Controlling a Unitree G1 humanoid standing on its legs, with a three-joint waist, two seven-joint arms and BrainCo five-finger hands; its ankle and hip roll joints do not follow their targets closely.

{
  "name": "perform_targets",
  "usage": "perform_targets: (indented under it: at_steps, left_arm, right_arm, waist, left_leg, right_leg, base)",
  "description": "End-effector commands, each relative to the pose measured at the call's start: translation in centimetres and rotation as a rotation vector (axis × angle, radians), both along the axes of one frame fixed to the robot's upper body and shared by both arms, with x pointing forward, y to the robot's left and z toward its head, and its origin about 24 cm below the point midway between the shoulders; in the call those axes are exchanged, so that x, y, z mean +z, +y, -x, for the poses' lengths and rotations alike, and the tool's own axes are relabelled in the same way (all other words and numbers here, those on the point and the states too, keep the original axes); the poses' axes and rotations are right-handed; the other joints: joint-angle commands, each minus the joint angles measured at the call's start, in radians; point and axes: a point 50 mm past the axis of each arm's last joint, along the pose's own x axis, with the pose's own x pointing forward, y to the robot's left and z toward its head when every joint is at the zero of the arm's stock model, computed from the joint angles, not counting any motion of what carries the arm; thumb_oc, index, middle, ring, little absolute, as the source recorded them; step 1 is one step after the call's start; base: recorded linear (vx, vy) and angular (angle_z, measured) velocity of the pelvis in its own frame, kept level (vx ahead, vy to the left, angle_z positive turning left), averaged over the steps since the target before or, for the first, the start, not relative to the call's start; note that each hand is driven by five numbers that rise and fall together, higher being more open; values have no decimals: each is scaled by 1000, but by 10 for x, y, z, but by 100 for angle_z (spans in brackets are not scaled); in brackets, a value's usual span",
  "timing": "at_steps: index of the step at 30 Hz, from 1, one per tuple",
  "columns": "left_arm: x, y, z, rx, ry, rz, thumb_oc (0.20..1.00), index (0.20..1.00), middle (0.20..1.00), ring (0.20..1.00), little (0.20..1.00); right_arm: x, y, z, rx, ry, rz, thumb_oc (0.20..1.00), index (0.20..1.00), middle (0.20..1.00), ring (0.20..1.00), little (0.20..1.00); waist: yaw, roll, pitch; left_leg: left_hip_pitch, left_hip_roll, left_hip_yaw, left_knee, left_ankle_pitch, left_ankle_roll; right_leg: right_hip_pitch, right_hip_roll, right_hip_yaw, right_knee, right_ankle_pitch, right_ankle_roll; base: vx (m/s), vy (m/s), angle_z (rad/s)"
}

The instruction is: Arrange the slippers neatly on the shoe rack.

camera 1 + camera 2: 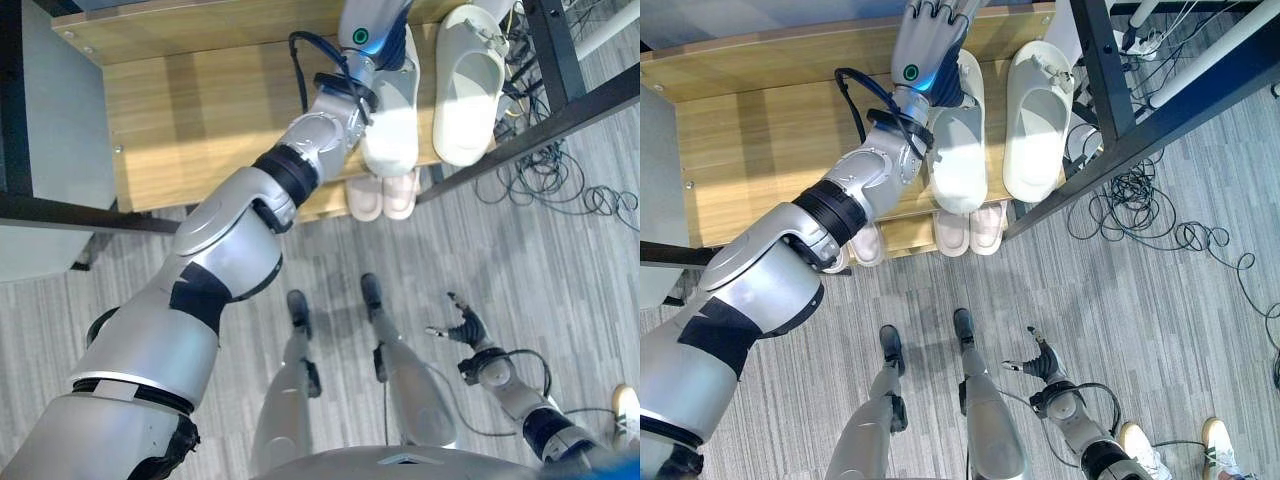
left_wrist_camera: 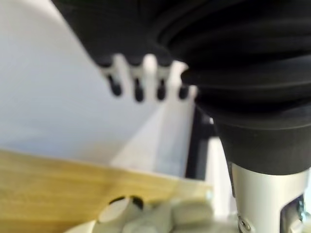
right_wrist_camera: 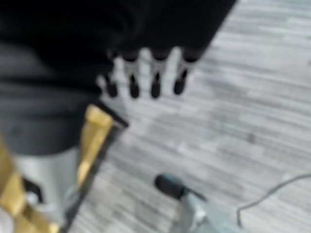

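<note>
Two white slippers are lying side by side on the shoe rack's (image 1: 760, 140) wooden top shelf, upper centre of frame: one slipper (image 1: 958, 150) directly beside the left robot hand (image 1: 930, 35), the second slipper (image 1: 1037, 120) just to its right. The left robot hand is reaching over the shelf with fingers straight and apart, gripping nothing. Four pale pink slippers (image 1: 970, 228) are peeking out on the lower shelf; the right robot hand (image 1: 1038, 362) is hanging relaxed and apart over the floor, lower right.

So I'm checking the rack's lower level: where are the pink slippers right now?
The pink slippers sit side by side on the lower shelf of the shoe rack, their ends poking out below the front edge of the top shelf, beneath the white slippers.
</note>
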Motion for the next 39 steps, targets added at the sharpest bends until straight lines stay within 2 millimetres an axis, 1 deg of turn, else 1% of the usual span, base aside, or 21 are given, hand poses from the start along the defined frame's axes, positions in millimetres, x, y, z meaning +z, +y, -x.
perform_targets:
  at_steps: [1, 4, 7, 10, 12, 14, 15, 17, 18, 19, 20, 21, 22, 24, 25, 26, 28, 31, 35, 37, 39]
  left_arm:
    - [49, -8, 13, -129, -41, 190, 1000, 1000, 1000, 1000, 1000]
    - [45, -9, 12, -143, -17, 192, 1000, 1000, 1000, 1000, 1000]
    - [27, -4, 5, -151, 81, 223, 1000, 1000, 1000, 1000, 1000]
    - [18, 2, 1, -175, 150, 299, 1000, 1000, 1000, 1000, 1000]
    - [9, 13, -3, -173, 177, 346, 1000, 1000, 1000, 1000, 1000]
    - [4, 18, -3, -169, 181, 345, 1000, 1000, 1000, 1000, 1000]
    - [-5, 23, -4, -167, 199, 356, 1000, 1000, 1000, 1000, 1000]
    - [-14, 31, -4, -178, 217, 407, 1000, 1000, 1000, 1000, 1000]
    - [-14, 31, -4, -178, 217, 407, 1000, 1000, 1000, 1000, 1000]
    - [-15, 36, -3, -196, 216, 447, 1000, 1000, 1000, 1000, 1000]
    - [-15, 48, -1, -224, 209, 505, 1000, 1000, 1000, 1000, 1000]
    - [-16, 50, 1, -230, 205, 514, 1000, 1000, 1000, 1000, 1000]
    - [-23, 57, 1, -226, 214, 523, 1000, 1000, 1000, 1000, 1000]
    - [-41, 55, 1, -251, 286, 574, 1000, 1000, 1000, 1000, 1000]
    - [-55, 49, 1, -274, 344, 585, 1000, 1000, 1000, 1000, 1000]
    - [-55, 49, 1, -274, 345, 586, 1000, 1000, 1000, 1000, 1000]
    - [-79, 32, 5, -339, 450, 624, 1000, 1000, 1000, 1000, 1000]
    - [-88, 22, 7, -371, 498, 623, 1000, 1000, 1000, 1000, 1000]
    - [-90, 11, 10, -414, 525, 601, 1000, 1000, 1000, 1000, 1000]
    - [-89, 2, 16, -520, 580, 643, 1000, 1000, 1000, 1000, 1000]
    - [-89, -1, 22, -634, 629, 690, 1000, 1000, 1000, 1000, 1000]
  right_arm:
    - [7, -21, -5, -74, -21, 25, 1000, 1000, 1000, 1000, 1000]
    - [7, -21, -8, -85, -12, 25, 1000, 1000, 1000, 1000, 1000]
    - [3, -21, -6, -98, 7, 31, 1000, 1000, 1000, 1000, 1000]
    - [-2, -20, 0, -110, 32, 22, 1000, 1000, 1000, 1000, 1000]
    - [-4, -19, 3, -117, 46, 19, 1000, 1000, 1000, 1000, 1000]
    - [-7, -18, 6, -122, 58, 14, 1000, 1000, 1000, 1000, 1000]
    - [-8, -18, 8, -130, 67, 9, 1000, 1000, 1000, 1000, 1000]
    - [-10, -17, 9, -140, 79, 1, 1000, 1000, 1000, 1000, 1000]
    - [-10, -17, 9, -140, 79, 1, 1000, 1000, 1000, 1000, 1000]
    - [-12, -15, 11, -142, 86, -4, 1000, 1000, 1000, 1000, 1000]
    - [-14, -12, 13, -144, 94, -11, 1000, 1000, 1000, 1000, 1000]
    - [-14, -12, 14, -146, 95, -13, 1000, 1000, 1000, 1000, 1000]
    - [-15, -12, 14, -154, 99, -15, 1000, 1000, 1000, 1000, 1000]
    - [-16, -11, 16, -158, 105, -15, 1000, 1000, 1000, 1000, 1000]
    - [-17, -11, 17, -164, 114, -18, 1000, 1000, 1000, 1000, 1000]
    - [-17, -11, 17, -164, 114, -18, 1000, 1000, 1000, 1000, 1000]
    - [-20, -12, 18, -173, 133, -19, 1000, 1000, 1000, 1000, 1000]
    - [-19, -13, 17, -173, 129, -15, 1000, 1000, 1000, 1000, 1000]
    - [-17, -15, 14, -170, 120, -3, 1000, 1000, 1000, 1000, 1000]
    - [-17, -17, 15, -174, 129, 3, 1000, 1000, 1000, 1000, 1000]
    - [-21, -20, 19, -184, 155, 13, 1000, 1000, 1000, 1000, 1000]
  waist:
    - [13, 29, 63]
    - [20, 35, 62]
    - [26, 35, 62]
    - [33, 40, 61]
    - [42, 45, 58]
    - [48, 46, 55]
    - [54, 47, 53]
    - [62, 47, 50]
    - [62, 48, 50]
    - [66, 47, 49]
    - [73, 47, 45]
    - [75, 48, 45]
    - [80, 50, 45]
    - [83, 51, 46]
    - [86, 51, 47]
    - [86, 51, 47]
    - [89, 53, 44]
    - [87, 50, 44]
    - [82, 52, 48]
    - [79, 54, 47]
    - [79, 57, 41]
  left_leg:
    - [-1, 12, -135, 4, -82, -60]
    - [2, 10, -136, 4, -81, -60]
    - [-4, 6, -134, 4, -78, -60]
    - [-3, 4, -135, 4, -76, -59]
    - [4, 3, -138, 4, -74, -60]
    - [8, 2, -141, 4, -75, -60]
    - [11, 2, -144, 4, -76, -61]
    - [16, 1, -148, 4, -75, -61]
    - [16, 1, -148, 4, -75, -61]
    - [19, 1, -150, 4, -75, -62]
    - [22, 0, -152, 4, -75, -62]
    - [24, 0, -152, 4, -75, -62]
    - [26, -1, -153, 4, -75, -62]
    - [27, -1, -153, 4, -74, -62]
    - [29, -1, -153, 4, -74, -62]
    - [29, -1, -153, 4, -74, -62]
    - [33, -3, -153, 4, -73, -62]
    - [32, -4, -154, 4, -73, -63]
    - [32, -3, -151, 4, -71, -63]
    - [31, -3, -148, 4, -70, -63]
    - [27, -4, -146, 4, -72, -63]
  right_leg:
    - [69, -71, -36, 24, -134, 103]
    - [70, -72, -38, 31, -137, 102]
    - [67, -74, -41, 25, -131, 102]
    - [70, -74, -46, 24, -129, 101]
    - [79, -76, -52, 26, -131, 100]
    - [86, -76, -56, 25, -133, 100]
    - [91, -75, -59, 25, -135, 100]
    - [97, -76, -65, 25, -136, 100]
    - [97, -76, -65, 25, -136, 100]
    - [103, -76, -67, 25, -137, 98]
    - [111, -75, -70, 23, -139, 98]
    - [113, -75, -70, 24, -139, 98]
    - [114, -76, -73, 24, -140, 96]
    - [116, -77, -74, 25, -140, 96]
    - [120, -77, -76, 24, -141, 95]
    - [120, -76, -76, 24, -141, 95]
    - [125, -77, -79, 23, -141, 94]
    - [123, -77, -78, 24, -141, 94]
    - [118, -80, -74, 26, -139, 94]
    - [115, -80, -71, 26, -138, 94]
    - [110, -81, -69, 26, -137, 96]
  base:
    - [-30, 4, 1]
    - [-5, 2, 1]
    - [-21, 0, 8]
    - [-6, -2, 1]
    - [0, 0, 0]
    - [1, -8, 3]
    - [3, -14, 9]
    - [0, -8, 10]
    - [-2, -7, 12]
    - [-3, -5, 13]
    - [-4, -5, 7]
    - [0, 0, 0]
    - [0, 0, 0]
    - [-10, 3, 2]
    - [-17, 8, 4]
    - [-9, 6, 4]
    - [0, 0, 0]
    - [0, 0, 0]
    - [0, 0, 0]
    - [0, 0, 0]
    - [0, 0, 0]
